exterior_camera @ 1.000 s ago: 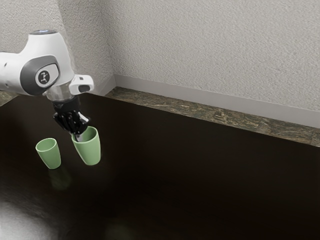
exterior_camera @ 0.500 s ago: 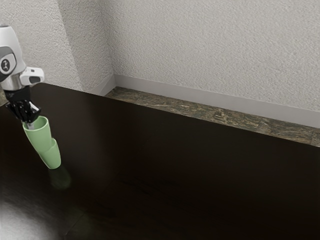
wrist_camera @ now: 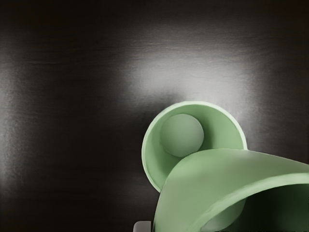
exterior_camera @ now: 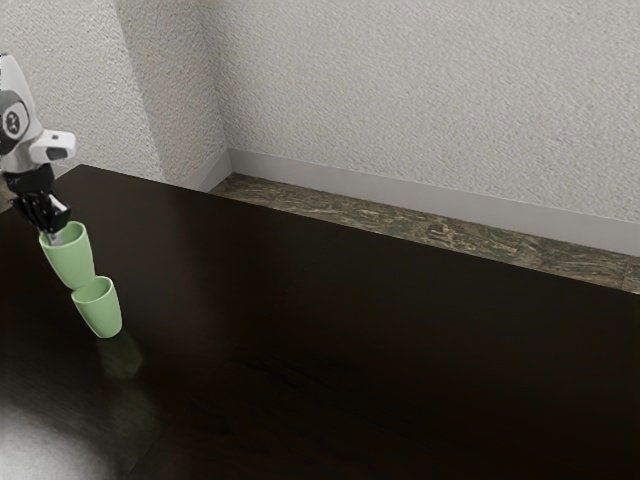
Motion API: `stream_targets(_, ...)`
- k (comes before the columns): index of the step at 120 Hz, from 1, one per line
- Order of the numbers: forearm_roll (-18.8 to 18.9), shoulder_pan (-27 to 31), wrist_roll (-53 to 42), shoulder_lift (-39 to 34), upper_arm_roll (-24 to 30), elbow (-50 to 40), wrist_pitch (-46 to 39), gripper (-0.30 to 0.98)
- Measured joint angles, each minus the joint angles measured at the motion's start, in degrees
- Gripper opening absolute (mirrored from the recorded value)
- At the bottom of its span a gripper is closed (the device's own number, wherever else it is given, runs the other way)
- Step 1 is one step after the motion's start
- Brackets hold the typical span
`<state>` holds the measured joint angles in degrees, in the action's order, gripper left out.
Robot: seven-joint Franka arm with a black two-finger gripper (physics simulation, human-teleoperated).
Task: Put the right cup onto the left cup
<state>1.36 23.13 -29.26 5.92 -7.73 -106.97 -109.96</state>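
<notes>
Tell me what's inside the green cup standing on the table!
Inside the standing cup, I see smooth green walls and a round bottom. From my wrist view, the held cup hides one part, so I can't tell what's there.

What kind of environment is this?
Probably a bare simulated room, no clear home or office cues: textured plaster-like walls, a pale baseboard, and a dark glossy table with a robot arm.

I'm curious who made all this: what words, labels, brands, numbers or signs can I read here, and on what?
No readable text.
Arm: a small round mark, too small to read.
Raised cup and lower cup: none on the sides in view.
</notes>
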Motion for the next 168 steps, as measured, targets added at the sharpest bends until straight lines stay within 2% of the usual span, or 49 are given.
stream_targets(14,-1.7,-1.8,-1.8,2.2,0.0,2.1,0.2,-0.1)
stream_targets(52,-4.5,-0.8,-5.2,4.0,-1.0,2.7,0.8,-0.1)
stream_targets(114,-5.1,-0.2,-7.4,4.1,-2.5,2.1,3.7,-0.1)
stream_targets(168,-5.5,-0.3,-8.1,6.8,-2.5,5.8,4.1,-0.1)
